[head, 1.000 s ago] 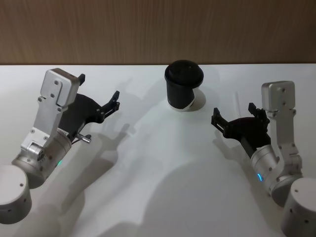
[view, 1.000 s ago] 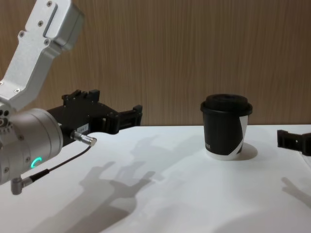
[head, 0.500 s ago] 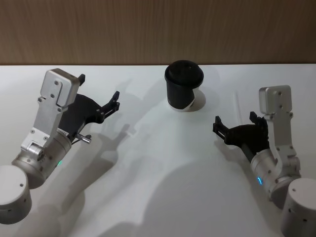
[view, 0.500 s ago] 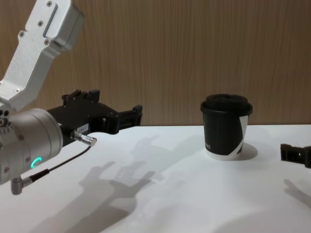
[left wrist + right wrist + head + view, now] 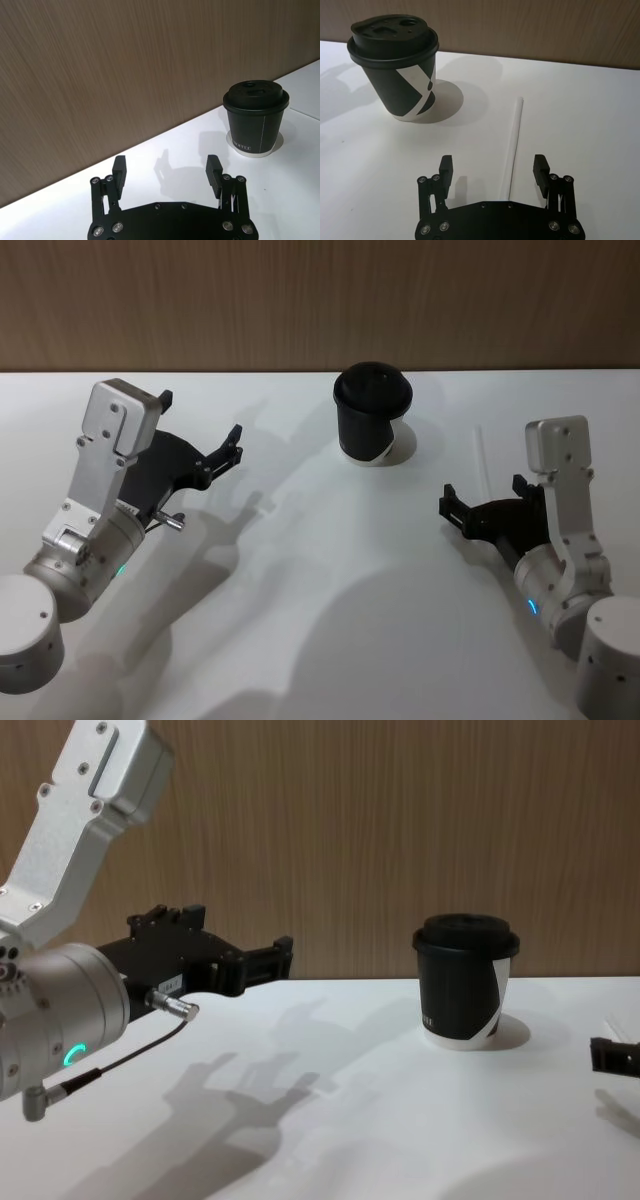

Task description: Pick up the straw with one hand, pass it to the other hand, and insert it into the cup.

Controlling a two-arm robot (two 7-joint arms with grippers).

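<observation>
Straw [image 5: 513, 142]: lies flat on the white counter [image 5: 320, 570], to the right of the cup [image 5: 372, 425] and apart from it. Its length points roughly away from the robot. Nothing is touching it.

Right gripper [image 5: 493, 165]: low over the counter at the straw's near end. Jaws spread wide, nothing between the pads. In the right wrist view the straw runs up the middle of the gap, one finger on either side, and its near end passes under the gripper body. Judged reason: the gripper is lined up to close across the tube, not along it, so this is the approach to the pick. No contact yet.

Cup: upright near the back of the counter, about centre, lid [image 5: 390, 27] on. Openings show in the lid top, presumably where the straw is to go in.

Left gripper [image 5: 166, 165]: held up off the counter on the left, wide open, empty, facing the cup. Judged to be waiting in a clear spot to take the straw.

Progress: pick, pass and insertion all not yet done.

Note: the tube is thin, round and flat on a smooth top. The fingertips will likely have to reach nearly to the surface, and an off-centre squeeze could roll the straw away.
</observation>
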